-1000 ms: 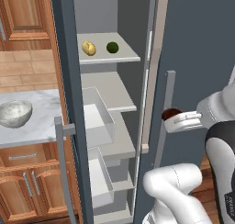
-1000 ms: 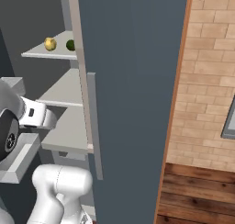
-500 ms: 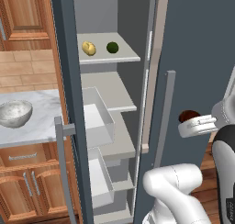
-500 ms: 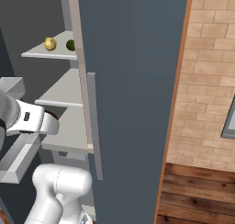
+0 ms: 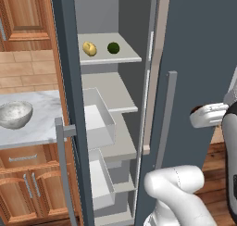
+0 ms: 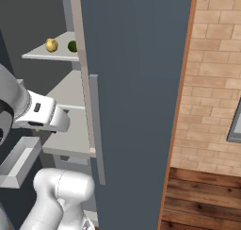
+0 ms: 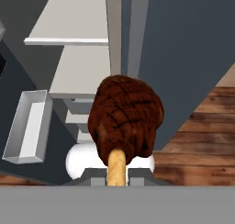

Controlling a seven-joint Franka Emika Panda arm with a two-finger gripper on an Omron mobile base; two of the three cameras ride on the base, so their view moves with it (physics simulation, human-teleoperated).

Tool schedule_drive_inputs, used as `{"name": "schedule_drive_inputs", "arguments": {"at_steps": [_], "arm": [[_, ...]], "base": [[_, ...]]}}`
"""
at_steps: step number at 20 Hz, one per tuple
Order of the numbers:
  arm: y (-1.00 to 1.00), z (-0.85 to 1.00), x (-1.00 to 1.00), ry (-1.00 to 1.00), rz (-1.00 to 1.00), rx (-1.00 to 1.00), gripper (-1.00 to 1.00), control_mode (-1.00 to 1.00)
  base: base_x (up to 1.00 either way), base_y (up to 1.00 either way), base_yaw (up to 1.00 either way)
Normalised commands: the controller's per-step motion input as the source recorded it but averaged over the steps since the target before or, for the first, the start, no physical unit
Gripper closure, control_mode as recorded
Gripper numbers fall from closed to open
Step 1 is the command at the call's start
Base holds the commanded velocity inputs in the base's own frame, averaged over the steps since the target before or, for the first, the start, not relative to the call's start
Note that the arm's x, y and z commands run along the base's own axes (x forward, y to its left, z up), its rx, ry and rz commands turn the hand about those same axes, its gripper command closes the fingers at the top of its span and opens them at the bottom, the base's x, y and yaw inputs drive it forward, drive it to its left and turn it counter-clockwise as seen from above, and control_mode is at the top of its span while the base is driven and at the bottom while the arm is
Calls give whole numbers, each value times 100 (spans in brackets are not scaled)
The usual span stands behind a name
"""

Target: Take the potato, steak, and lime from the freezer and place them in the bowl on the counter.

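One marble counter (image 5: 44, 121) beside the open freezer (image 5: 194, 58)

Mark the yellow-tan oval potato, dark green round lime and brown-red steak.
yellow-tan oval potato (image 5: 89, 48), left base view, its middle.
dark green round lime (image 5: 113, 47), left base view, its middle.
brown-red steak (image 7: 126, 117), hand view, its seared face.

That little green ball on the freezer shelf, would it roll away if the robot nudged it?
Probably yes. The lime looks round and sits loose on a flat shelf with no raised lip showing, so a sideways nudge could send it rolling, perhaps toward the potato beside it. It seems small and smooth, so a centred pinch looks safer.
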Motion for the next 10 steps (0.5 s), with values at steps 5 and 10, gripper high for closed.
{"name": "schedule_drive_inputs", "arguments": {"at_steps": [5,10], "arm": [[-15,0,0,0,0,0,100,-100],[0,0,0,0,0,0,100,-100]], "base": [[0,0,0],[0,0,0]]}}
